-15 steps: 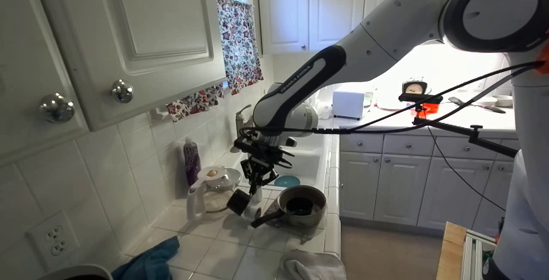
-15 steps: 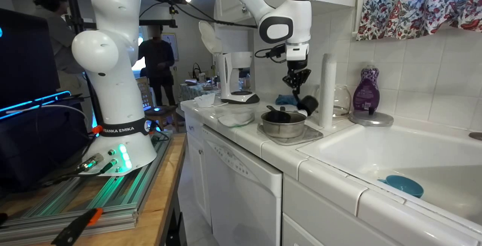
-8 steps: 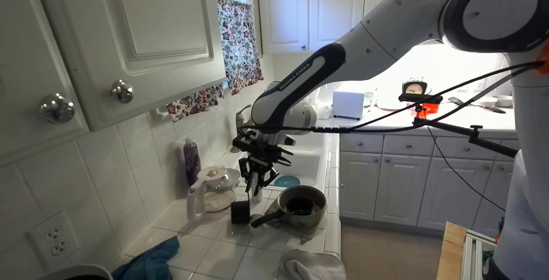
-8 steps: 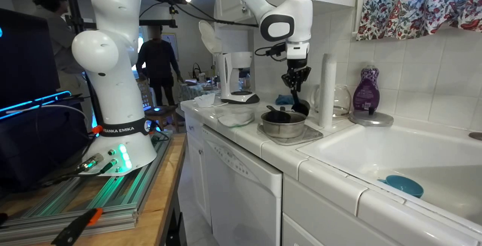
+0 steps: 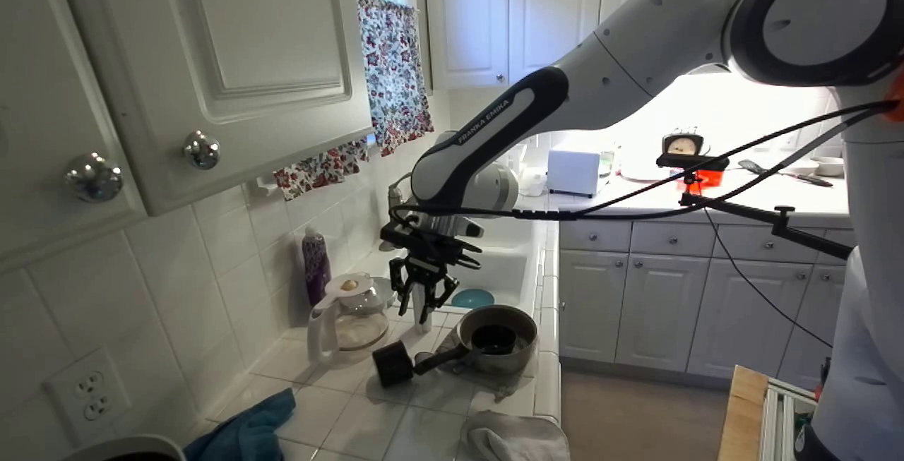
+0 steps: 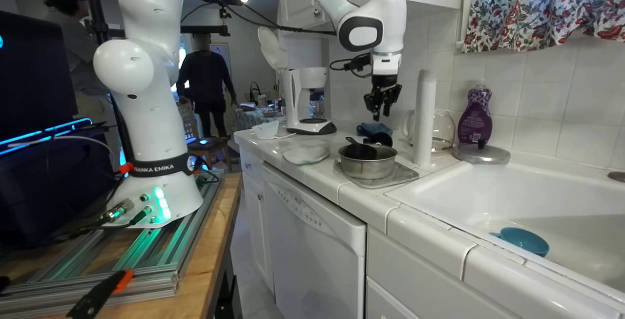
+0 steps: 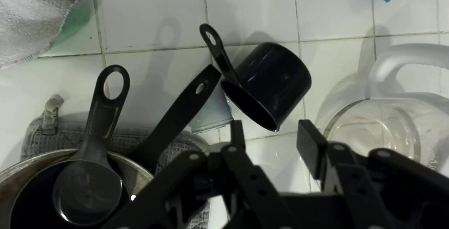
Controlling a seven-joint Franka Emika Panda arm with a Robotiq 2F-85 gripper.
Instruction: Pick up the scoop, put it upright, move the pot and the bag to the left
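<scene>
One black measuring scoop (image 7: 273, 76) lies on its side on the tiled table (image 7: 245, 8), its open mouth showing in the wrist view, its handle just beside the handle tip of the metal saucepan (image 6: 367, 168); whether the two touch, I cannot tell. The pincer (image 7: 270, 134) hangs above the table with its fingers spread apart. The metal saucepan sits on a grey quilted potholder (image 7: 66, 136) and holds a second black scoop (image 7: 87, 190), whose looped handle crosses the rim. A glass coffee carafe (image 5: 361, 323) stands across the scoop from the saucepan, with a purple bottle (image 5: 316, 270) near it.
</scene>
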